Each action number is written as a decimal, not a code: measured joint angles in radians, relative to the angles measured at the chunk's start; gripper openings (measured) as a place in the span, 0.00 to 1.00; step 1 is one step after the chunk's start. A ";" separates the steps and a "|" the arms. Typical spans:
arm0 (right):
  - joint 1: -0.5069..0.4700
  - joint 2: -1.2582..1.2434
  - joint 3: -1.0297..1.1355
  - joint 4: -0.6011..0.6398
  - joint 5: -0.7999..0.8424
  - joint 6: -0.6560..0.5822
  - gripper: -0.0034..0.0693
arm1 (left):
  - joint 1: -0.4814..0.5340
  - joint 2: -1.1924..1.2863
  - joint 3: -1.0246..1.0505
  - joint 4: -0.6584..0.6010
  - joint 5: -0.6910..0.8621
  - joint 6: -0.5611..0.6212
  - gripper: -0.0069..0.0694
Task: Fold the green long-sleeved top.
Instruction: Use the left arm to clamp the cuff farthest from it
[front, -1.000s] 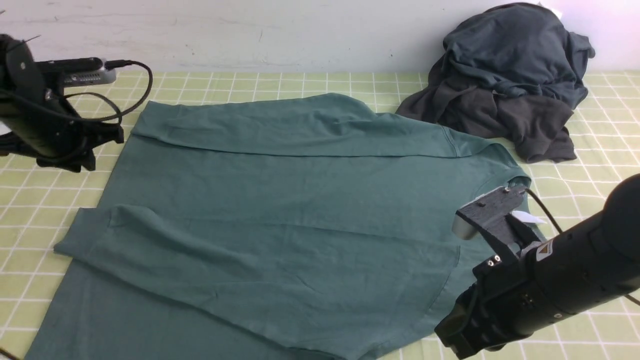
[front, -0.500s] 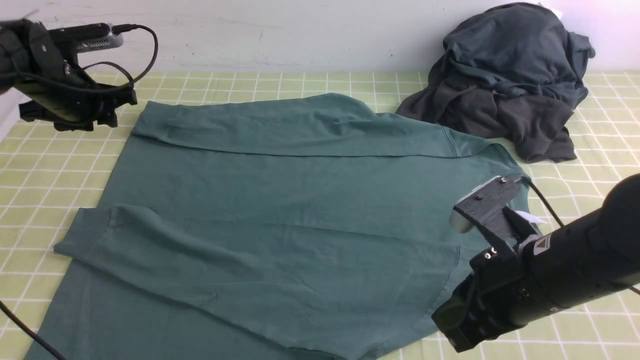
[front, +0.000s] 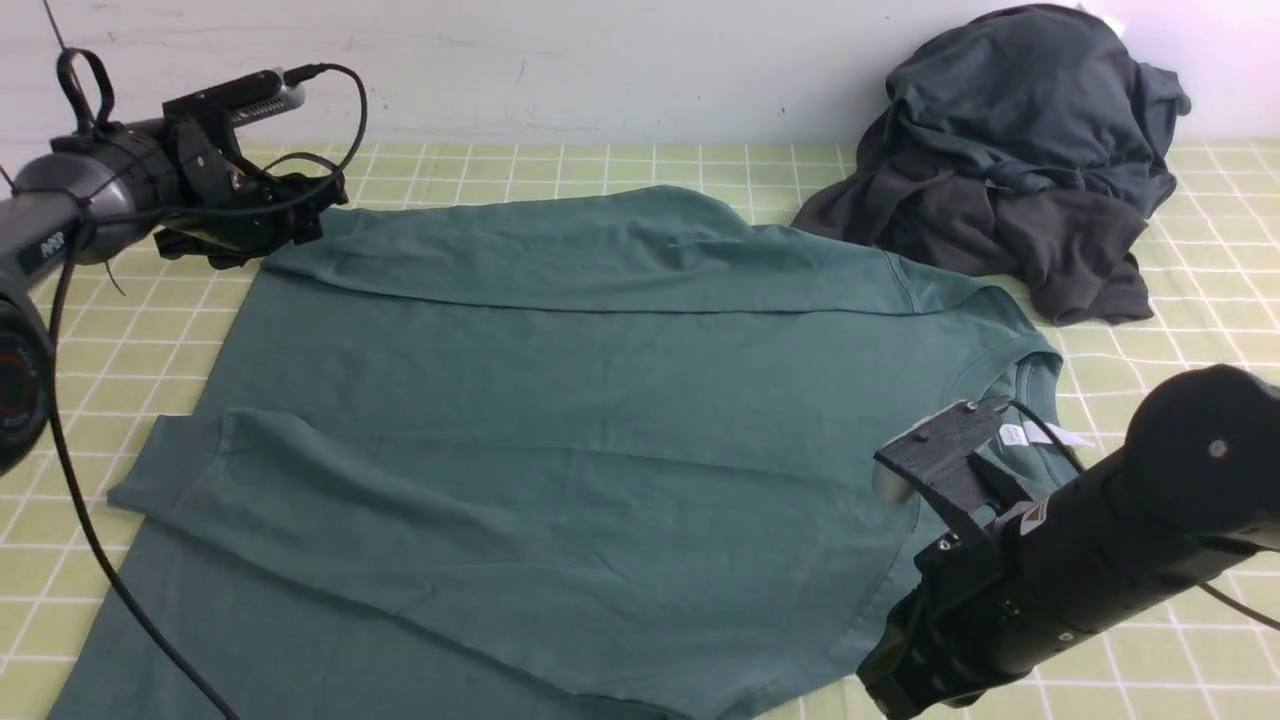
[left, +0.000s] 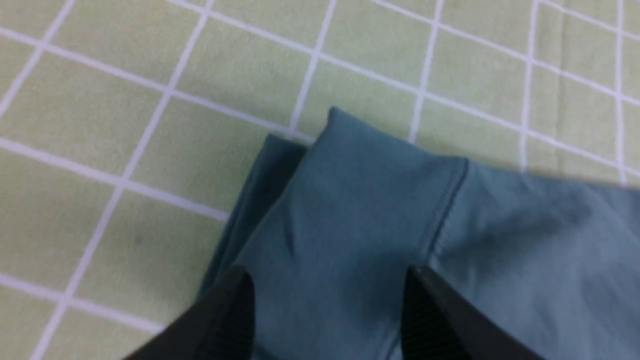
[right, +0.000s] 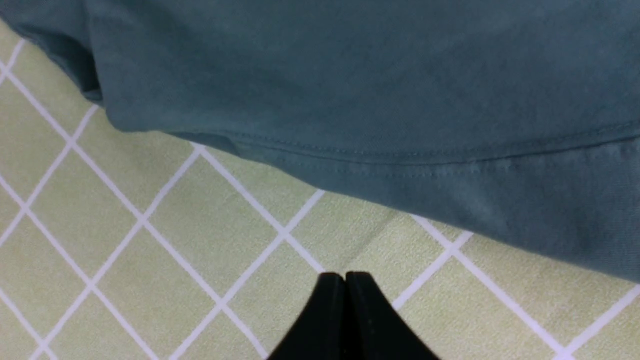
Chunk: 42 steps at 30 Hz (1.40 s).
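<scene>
The green long-sleeved top lies spread flat on the checked cloth, both sleeves folded in across the body. Its white neck label shows at the right; the chest logo is hidden. My left gripper is open at the top's far left corner. In the left wrist view its jaws stand wide apart over the ribbed sleeve cuff, holding nothing. My right gripper is low at the front right. In the right wrist view it is shut and empty over bare cloth, just off the top's hem.
A dark charcoal-grey heap of garments sits at the back right against the wall. The yellow-green checked tablecloth covers the table. A black cable hangs from the left arm over the front left.
My left arm has swung from the left side, farther back and to the right, to the top's far left corner. My right arm has sunk a little lower and nearer the front edge.
</scene>
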 joint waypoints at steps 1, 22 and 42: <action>0.000 0.001 0.000 0.003 0.000 0.000 0.03 | 0.000 0.021 -0.034 0.015 0.012 -0.015 0.59; 0.000 0.002 0.000 0.027 0.000 -0.002 0.03 | -0.017 0.046 -0.085 0.214 0.135 -0.160 0.30; 0.000 0.002 0.000 0.049 0.017 -0.048 0.03 | -0.042 -0.056 -0.096 0.298 0.234 -0.059 0.12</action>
